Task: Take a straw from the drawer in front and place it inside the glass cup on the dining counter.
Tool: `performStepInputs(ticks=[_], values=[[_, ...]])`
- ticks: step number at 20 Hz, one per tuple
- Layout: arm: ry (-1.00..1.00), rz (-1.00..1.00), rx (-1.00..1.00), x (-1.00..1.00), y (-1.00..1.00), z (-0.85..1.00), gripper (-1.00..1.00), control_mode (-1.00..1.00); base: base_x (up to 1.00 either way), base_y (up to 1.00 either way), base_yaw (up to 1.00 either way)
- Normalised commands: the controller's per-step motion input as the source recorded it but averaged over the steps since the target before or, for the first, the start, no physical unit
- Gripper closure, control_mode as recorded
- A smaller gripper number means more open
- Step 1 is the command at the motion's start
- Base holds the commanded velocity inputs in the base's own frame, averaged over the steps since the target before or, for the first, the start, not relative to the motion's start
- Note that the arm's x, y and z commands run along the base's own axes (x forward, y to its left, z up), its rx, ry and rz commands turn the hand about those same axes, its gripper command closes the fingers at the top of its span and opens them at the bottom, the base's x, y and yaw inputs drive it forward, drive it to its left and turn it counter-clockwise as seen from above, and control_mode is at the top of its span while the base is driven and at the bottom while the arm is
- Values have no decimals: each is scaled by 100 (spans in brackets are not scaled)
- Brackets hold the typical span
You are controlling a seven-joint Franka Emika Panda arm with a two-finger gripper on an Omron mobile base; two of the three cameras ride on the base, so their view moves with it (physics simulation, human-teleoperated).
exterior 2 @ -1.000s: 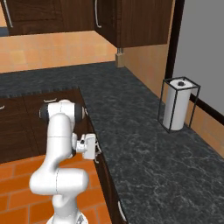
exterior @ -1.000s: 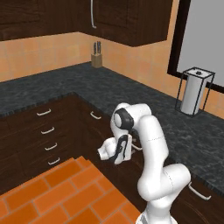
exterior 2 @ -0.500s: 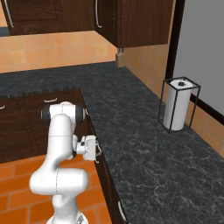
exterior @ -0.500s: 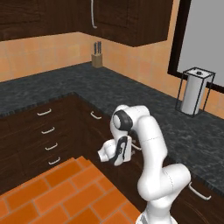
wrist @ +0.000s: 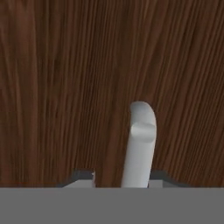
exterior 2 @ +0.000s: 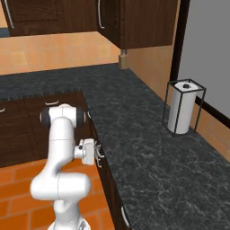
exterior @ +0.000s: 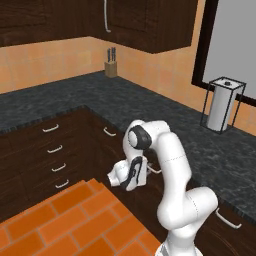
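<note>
The drawer [wrist: 57, 87] is closed, and its dark-brown wood front spreads across the hand view. Its curved silver handle [wrist: 141, 140] rises between my two fingertips. My gripper [wrist: 121, 178] is open and straddles the handle: the right fingertip [wrist: 161, 177] sits against the bar, while a gap separates the left one from it. From the base views, the gripper [exterior: 146, 175] [exterior 2: 97, 155] is pressed up to the drawer front just under the dark granite countertop [exterior 2: 148, 148]. The straw, the glass cup and the dining counter are out of view.
A paper towel roll in a wire holder [exterior: 221, 104] [exterior 2: 183, 108] stands on the granite top at the right. A knife block [exterior: 111, 66] sits at the back. Narrow stacked drawers [exterior: 52, 155] are to the left. Orange tiled floor [exterior: 65, 220] lies below.
</note>
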Motion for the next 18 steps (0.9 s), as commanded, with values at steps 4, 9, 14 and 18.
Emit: performStepInputs(ticks=[4, 9, 14, 18], values=[[0, 0, 0, -75, 81, 0, 100, -100, 0, 0, 0], [2, 0, 1, -79, 100, 0, 100, -100, 0, 0, 0], [6, 0, 1, -75, 100, 4, 100, -100, 0, 0, 0], [10, 0, 2, -69, 100, 10, 100, -100, 0, 0, 0]])
